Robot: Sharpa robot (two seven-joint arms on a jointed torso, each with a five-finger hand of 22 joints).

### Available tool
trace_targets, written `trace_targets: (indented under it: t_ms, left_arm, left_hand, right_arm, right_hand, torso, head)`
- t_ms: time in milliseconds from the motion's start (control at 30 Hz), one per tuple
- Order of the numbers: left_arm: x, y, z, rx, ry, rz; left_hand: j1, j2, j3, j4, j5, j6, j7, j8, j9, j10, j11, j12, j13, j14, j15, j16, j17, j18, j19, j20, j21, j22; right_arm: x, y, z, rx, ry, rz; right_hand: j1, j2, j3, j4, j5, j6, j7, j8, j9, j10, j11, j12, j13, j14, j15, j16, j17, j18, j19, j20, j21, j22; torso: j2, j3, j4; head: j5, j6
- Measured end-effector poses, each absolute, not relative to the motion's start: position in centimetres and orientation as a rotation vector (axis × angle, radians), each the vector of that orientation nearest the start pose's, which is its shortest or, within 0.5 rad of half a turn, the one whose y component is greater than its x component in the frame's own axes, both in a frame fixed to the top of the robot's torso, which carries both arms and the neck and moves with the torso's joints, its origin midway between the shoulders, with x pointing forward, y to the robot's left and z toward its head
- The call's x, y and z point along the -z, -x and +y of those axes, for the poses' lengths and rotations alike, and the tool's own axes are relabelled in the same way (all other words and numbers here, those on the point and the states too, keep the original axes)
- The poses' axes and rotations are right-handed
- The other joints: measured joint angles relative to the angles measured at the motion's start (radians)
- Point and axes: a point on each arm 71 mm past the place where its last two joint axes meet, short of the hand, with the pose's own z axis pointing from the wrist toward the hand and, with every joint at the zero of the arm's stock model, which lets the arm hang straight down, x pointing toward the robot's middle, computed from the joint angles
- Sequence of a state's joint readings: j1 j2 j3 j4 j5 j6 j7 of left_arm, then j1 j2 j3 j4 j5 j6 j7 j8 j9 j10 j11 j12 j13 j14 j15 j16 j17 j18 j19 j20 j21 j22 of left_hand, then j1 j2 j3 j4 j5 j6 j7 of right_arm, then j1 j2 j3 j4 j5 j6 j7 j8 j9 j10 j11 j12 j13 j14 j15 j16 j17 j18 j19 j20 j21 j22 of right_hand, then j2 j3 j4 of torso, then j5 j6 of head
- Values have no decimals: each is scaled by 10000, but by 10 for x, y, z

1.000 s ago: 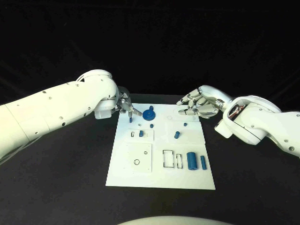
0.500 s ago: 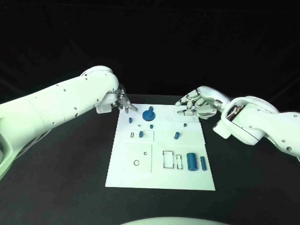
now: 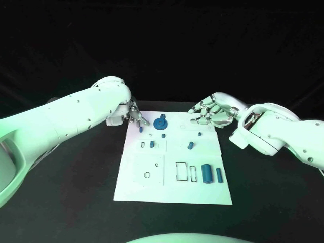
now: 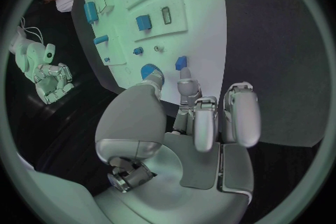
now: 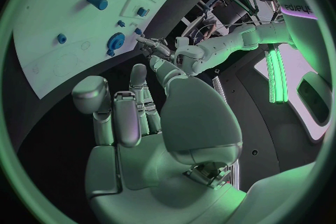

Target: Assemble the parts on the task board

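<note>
The white task board (image 3: 173,190) lies in the middle of the black table. A blue gear (image 3: 160,123) stands near its far edge, with a small blue peg (image 3: 140,129) to its left. More small blue parts (image 3: 191,146) dot the middle, and two blue cylinders (image 3: 206,173) lie near the right edge. My left hand (image 3: 133,114) hovers at the far left corner, its fingers (image 4: 185,89) loosely apart and holding nothing, just short of the gear (image 4: 150,71). My right hand (image 3: 211,112) hangs over the far right corner, its fingers (image 5: 122,115) half curled and bare.
Black table (image 3: 67,187) surrounds the board on all sides. Outlined recesses (image 3: 181,171) mark the board's near half. The left arm (image 3: 67,119) slants in over the table's left side, and the right arm (image 3: 279,134) lies beside the board's right edge.
The left arm's elbow has swung inward into view while its hand stays by the far left corner. The right hand has hardly moved.
</note>
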State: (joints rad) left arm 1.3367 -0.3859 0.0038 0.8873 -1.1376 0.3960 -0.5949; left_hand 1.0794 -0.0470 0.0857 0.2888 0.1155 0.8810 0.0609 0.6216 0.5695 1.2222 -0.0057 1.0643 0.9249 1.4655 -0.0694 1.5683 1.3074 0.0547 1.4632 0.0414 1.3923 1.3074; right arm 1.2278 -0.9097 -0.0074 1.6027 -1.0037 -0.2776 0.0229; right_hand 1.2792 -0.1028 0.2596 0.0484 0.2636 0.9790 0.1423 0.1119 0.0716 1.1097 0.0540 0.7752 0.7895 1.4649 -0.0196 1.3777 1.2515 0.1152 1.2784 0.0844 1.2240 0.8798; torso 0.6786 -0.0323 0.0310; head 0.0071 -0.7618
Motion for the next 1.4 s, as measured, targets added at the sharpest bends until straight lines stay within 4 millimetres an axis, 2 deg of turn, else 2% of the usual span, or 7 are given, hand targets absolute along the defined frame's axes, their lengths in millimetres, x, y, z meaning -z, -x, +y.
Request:
trace_targets:
  t_ms: [200,433,733,1100,1400]
  left_arm:
    - [180,-592,171,1232,1614,23650]
    - [181,-593,174,1165,1659,23704]
    - [182,-594,175,1098,1724,23735]
    - [189,-592,170,1139,1554,23891]
    - [190,-592,168,1052,1458,23879]
  left_hand:
    - [104,104,-52,-52,5,57,-18,51,0,36,-36,48,26,0,0,0,0,-1,0,0,19,0]
    - [261,261,-79,-80,39,109,-39,98,0,71,-70,86,36,0,0,0,-1,0,0,0,19,-1]
    - [458,326,-128,-128,39,108,-39,178,1,107,-106,136,96,0,-1,0,-1,-1,0,0,19,-1]
    - [495,284,-165,-106,38,144,-74,214,11,107,-106,201,122,0,-1,0,-2,-1,0,0,19,-1]
    - [626,415,-165,-105,38,179,-109,312,43,143,-142,201,132,0,-1,0,6,-2,37,-38,19,-1]
  right_arm:
    - [155,-477,-207,-9886,-1853,17110]
    - [155,-477,-207,-9896,-1848,17112]
    - [155,-477,-207,-9905,-1843,17113]
    - [155,-477,-206,-9909,-1840,17115]
    - [155,-477,-206,-9910,-1838,17118]
  right_hand:
    - [0,0,0,0,0,0,0,0,0,1,1,0,0,0,0,0,0,0,0,0,0,0]
    - [0,0,0,0,-1,0,0,0,1,2,2,0,0,0,0,0,0,0,0,0,0,0]
    - [1,0,0,-1,-1,-1,0,0,1,10,10,0,1,0,0,0,1,0,0,0,0,1]
    - [1,0,0,-1,-1,-1,-1,0,1,11,11,0,1,0,0,0,-10,0,1,0,0,-10]
    - [1,0,0,-1,35,-1,-1,0,1,13,13,0,0,0,0,0,-12,0,1,0,0,-10]
  torso:
    - [-2,12,0]
    - [-6,8,6]
    - [-9,1,6]
    - [-6,0,6]
    - [-6,8,5]
  head:
    - [12,-11]
    - [8,-20]
    - [9,-31]
    - [-8,-61]
    - [-6,-81]
